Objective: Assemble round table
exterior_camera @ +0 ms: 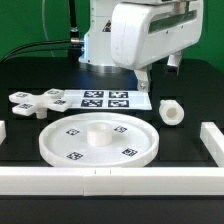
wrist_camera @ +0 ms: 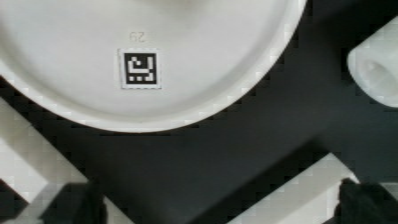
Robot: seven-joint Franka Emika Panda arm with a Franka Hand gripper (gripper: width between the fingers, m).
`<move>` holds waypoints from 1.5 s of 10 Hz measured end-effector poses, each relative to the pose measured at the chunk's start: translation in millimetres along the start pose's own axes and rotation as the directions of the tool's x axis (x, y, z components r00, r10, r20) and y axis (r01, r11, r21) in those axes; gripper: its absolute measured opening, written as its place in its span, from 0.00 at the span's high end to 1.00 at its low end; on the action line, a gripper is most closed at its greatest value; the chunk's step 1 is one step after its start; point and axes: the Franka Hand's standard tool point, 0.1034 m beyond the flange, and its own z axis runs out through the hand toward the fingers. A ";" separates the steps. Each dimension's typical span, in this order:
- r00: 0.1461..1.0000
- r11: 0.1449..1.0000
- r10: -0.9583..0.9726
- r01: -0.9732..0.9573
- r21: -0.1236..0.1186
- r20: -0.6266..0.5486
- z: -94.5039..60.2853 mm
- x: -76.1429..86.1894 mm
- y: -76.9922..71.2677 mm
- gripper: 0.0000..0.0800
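Note:
The large rimmed disc (exterior_camera: 98, 140) lies flat in the middle of the black table with its central hub (exterior_camera: 99, 128) facing up. It fills the upper left of the wrist view (wrist_camera: 160, 50), showing one square tag. The cross-shaped piece (exterior_camera: 38, 101) lies at the exterior view's left. The short cylinder (exterior_camera: 171, 112) lies at the exterior view's right, and its edge shows in the wrist view (wrist_camera: 377, 80). My gripper (exterior_camera: 145, 78) hangs above the table at the disc's front right. In the wrist view it (wrist_camera: 214, 205) is open and empty, fingers wide apart.
The marker board (exterior_camera: 104, 99) lies behind the disc. Long white bars fence the table: one along the front (exterior_camera: 110, 180), one at the right (exterior_camera: 212, 140) and one at the left edge (exterior_camera: 3, 132). A bar also crosses the wrist view (wrist_camera: 267, 195).

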 end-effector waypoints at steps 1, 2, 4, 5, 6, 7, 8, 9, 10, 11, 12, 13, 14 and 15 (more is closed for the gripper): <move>1.000 1.000 0.000 0.000 0.000 0.000 0.0 0.0 0.0 0.19; 1.000 1.000 0.000 0.000 0.000 0.000 0.0 0.0 0.0 0.19; 1.000 1.000 0.000 0.000 0.000 0.000 0.0 0.0 0.0 0.19; 1.000 1.000 0.000 0.000 0.000 0.000 0.0 0.0 0.0 0.19; 1.000 1.000 -0.021 0.021 -0.005 -0.005 2.1 -3.4 0.9 0.19; 0.998 0.998 -0.061 0.061 -0.015 -0.013 14.0 -20.8 1.0 0.19; 0.997 0.997 -0.081 0.081 -0.013 -0.012 28.2 -40.0 -0.1 0.19; 0.995 0.995 -0.102 0.102 -0.015 -0.015 38.1 -52.3 2.2 0.19; 0.991 0.991 -0.131 0.130 -0.027 -0.024 49.9 -64.7 7.9 0.19; 0.990 0.990 -0.137 0.136 -0.021 -0.023 60.9 -74.6 13.1 0.19; 0.990 0.990 -0.139 0.138 -0.015 -0.021 66.6 -79.0 17.8 0.19; 0.991 0.991 -0.135 0.135 -0.014 -0.021 70.3 -80.3 22.5 0.19; 0.990 0.991 -0.137 0.137 -0.011 -0.021 73.2 -82.1 25.3 0.19; 0.990 0.990 -0.142 0.142 -0.010 -0.020 76.3 -86.4 30.7 0.19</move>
